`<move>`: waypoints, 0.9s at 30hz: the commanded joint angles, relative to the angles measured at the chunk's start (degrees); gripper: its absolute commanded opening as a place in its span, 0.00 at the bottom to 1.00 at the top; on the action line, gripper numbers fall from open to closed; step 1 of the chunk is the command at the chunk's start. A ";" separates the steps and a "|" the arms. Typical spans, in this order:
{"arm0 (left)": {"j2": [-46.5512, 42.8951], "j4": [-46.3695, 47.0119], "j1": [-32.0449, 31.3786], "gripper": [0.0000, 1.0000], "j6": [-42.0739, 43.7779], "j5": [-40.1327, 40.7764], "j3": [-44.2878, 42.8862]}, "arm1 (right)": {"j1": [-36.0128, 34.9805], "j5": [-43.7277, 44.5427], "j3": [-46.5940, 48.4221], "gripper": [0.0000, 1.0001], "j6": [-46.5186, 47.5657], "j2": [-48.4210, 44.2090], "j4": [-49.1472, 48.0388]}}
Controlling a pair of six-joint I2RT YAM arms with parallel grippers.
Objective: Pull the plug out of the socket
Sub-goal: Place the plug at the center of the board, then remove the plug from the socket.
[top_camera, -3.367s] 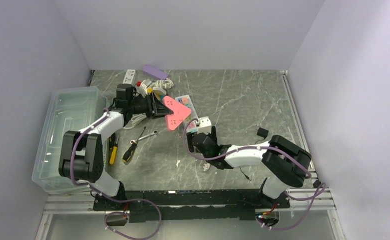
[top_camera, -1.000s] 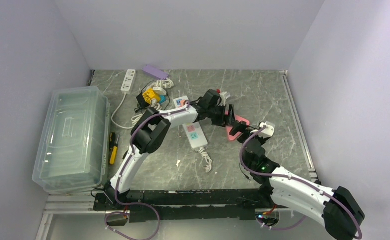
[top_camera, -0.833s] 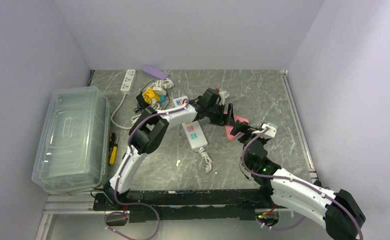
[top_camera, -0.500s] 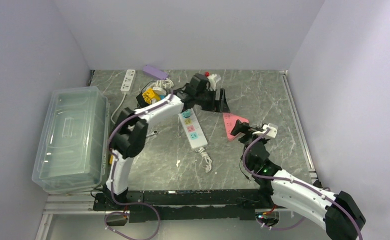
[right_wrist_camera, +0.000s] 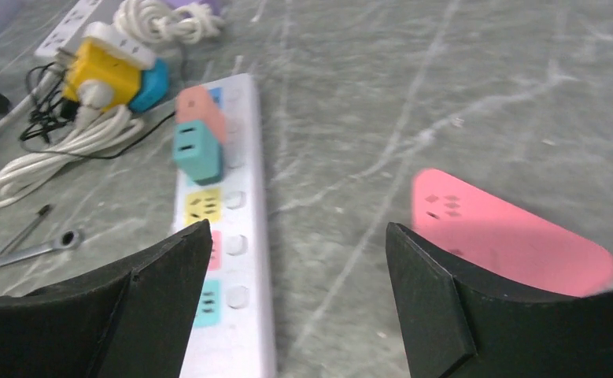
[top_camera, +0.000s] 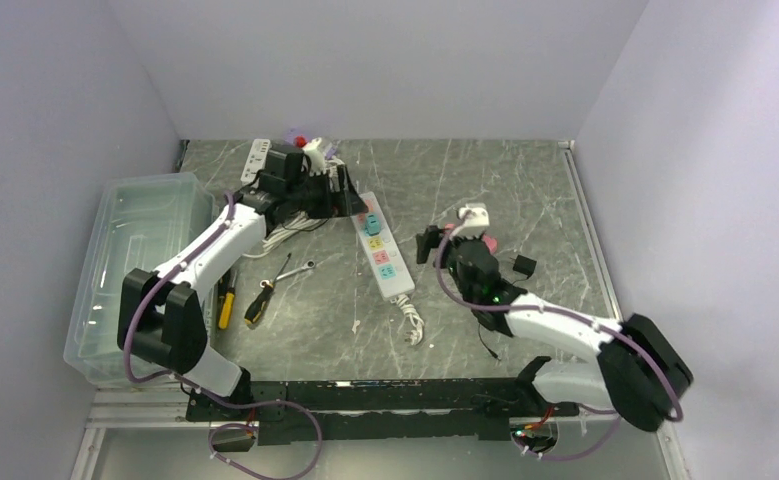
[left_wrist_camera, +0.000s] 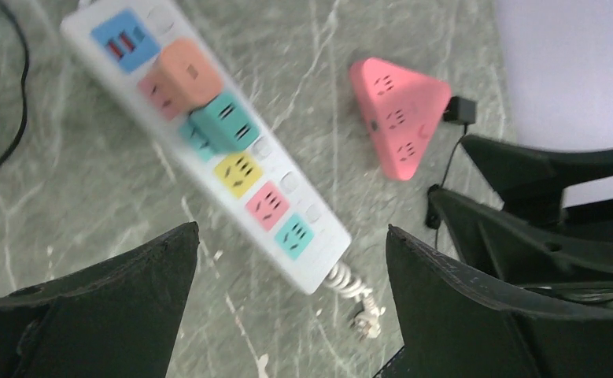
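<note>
A white power strip (top_camera: 385, 258) with coloured sockets lies in the middle of the table. An orange plug (left_wrist_camera: 189, 71) and a teal plug (left_wrist_camera: 224, 122) sit side by side in its far sockets, and both show in the right wrist view, orange (right_wrist_camera: 201, 110) and teal (right_wrist_camera: 197, 150). My left gripper (top_camera: 348, 195) hangs open over the strip's far end with nothing between its fingers. My right gripper (top_camera: 431, 243) stands open just right of the strip (right_wrist_camera: 224, 236), low over the table and empty. A pink triangular socket (left_wrist_camera: 401, 114) lies to the right, by the right arm.
A clear plastic bin (top_camera: 135, 270) fills the left side. Screwdrivers (top_camera: 245, 300) and a wrench (top_camera: 295, 268) lie beside it. A yellow adapter with coiled white cables (right_wrist_camera: 106, 71) sits at the back left, next to another white strip (top_camera: 257, 152). A small black adapter (top_camera: 523, 265) lies right.
My left arm swung from centre-right to the back left, leaving the pink socket on the table. My right arm swung left toward the strip, its jaws slightly narrower.
</note>
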State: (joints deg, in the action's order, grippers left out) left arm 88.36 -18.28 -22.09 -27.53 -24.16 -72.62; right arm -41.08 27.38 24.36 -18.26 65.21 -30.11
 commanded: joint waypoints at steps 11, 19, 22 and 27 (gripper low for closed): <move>-2.75 3.04 4.57 0.93 -0.93 -1.53 6.63 | 0.50 -19.37 38.78 0.64 1.53 32.89 23.17; -4.06 4.94 10.93 0.93 -3.40 -3.73 7.77 | -0.58 -17.47 49.20 0.60 3.89 41.75 29.67; -4.23 5.04 11.97 0.93 -3.60 -4.49 7.75 | -1.97 -14.09 52.11 0.60 4.90 44.04 31.94; -4.43 5.66 12.92 0.93 -4.10 -5.82 7.99 | -3.71 -7.26 56.37 0.56 5.73 47.80 34.78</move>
State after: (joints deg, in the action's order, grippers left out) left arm 86.52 -15.35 -9.65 -30.72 -27.24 -64.90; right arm -43.38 13.58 76.01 -14.31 111.20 1.80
